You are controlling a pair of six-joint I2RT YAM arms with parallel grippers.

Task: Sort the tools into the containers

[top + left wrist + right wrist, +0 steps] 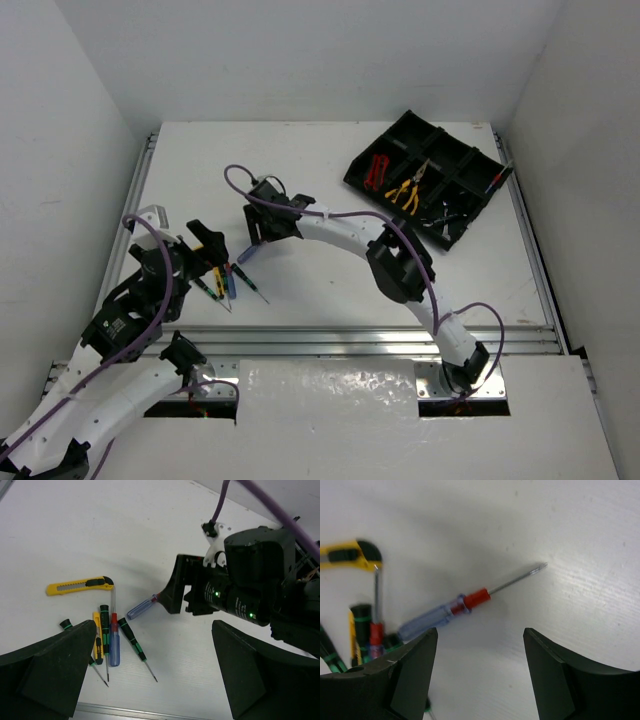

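The right tool [480, 637] hangs open and empty low over the table [570, 540]. A blue-handled screwdriver [432, 620] with a red collar lies flat just beside its fingertips, left of the table's middle. The left tool [154, 630] is spread wide, holding nothing, above a cluster of small screwdrivers [107, 640] and a yellow utility knife [77, 586] at the near left. At the far right, the black tray [400, 122] holds red-handled pliers [377, 170] and yellow-handled pliers [408, 190].
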